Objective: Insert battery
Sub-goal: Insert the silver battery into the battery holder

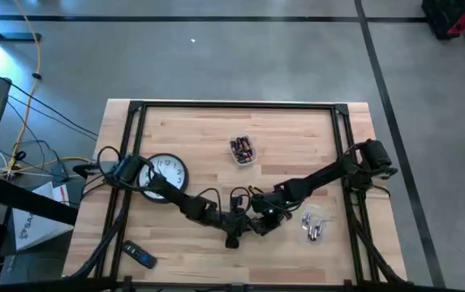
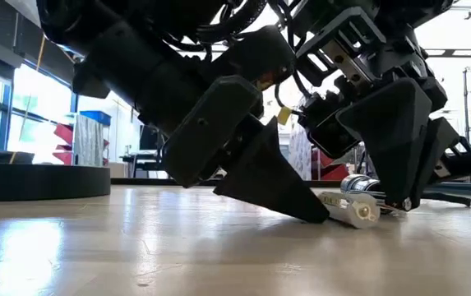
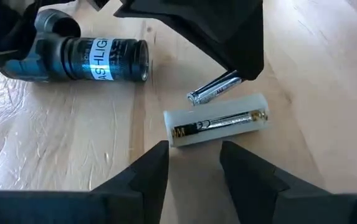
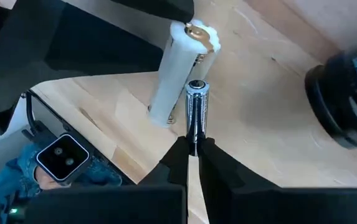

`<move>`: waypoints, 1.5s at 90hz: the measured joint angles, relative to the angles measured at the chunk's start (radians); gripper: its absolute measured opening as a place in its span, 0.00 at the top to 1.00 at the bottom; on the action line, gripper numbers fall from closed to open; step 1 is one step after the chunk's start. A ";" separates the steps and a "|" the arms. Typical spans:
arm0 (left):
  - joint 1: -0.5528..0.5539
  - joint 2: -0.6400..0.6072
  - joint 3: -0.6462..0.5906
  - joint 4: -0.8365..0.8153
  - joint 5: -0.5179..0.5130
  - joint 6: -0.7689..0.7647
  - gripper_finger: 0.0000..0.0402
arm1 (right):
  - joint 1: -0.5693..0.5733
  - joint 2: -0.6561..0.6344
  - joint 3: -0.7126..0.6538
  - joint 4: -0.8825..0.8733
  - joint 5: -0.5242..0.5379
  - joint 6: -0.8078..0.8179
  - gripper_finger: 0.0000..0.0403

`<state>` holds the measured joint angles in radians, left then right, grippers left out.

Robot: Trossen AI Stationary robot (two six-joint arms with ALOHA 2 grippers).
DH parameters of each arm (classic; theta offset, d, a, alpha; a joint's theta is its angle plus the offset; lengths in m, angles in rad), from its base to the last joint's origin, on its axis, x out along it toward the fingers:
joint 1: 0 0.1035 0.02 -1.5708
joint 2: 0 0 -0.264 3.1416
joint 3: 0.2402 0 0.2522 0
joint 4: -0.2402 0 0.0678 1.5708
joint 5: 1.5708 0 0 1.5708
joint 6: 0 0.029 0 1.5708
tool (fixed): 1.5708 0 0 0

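blue torch (image 3: 81, 56) label reads "ashlig"; right pincer (image 4: 192, 148) pinches battery (image 4: 196, 112), left pincer (image 3: 194, 163) spread

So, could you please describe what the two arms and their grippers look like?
Both arms, the left arm and the right arm, are dark, jointed, and trailed by black cables. The left gripper and right gripper each have two matte black fingers tapering to wedge-shaped tips. No markings are visible on them.
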<state>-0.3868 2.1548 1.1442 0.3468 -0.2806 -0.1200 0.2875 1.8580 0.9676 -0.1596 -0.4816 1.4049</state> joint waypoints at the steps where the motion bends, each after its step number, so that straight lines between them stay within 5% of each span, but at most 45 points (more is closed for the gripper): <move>1: 0.000 0.000 0.000 0.000 0.000 0.000 0.67 | 0.000 0.000 0.000 0.000 0.000 0.000 1.00; 135: -0.008 0.001 0.003 0.047 0.011 0.046 0.67 | -0.009 0.019 0.000 0.034 -0.036 -0.023 1.00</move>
<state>-0.3946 2.1555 1.1469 0.3936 -0.2692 -0.0741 0.2787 1.8767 0.9676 -0.1257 -0.5178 1.3823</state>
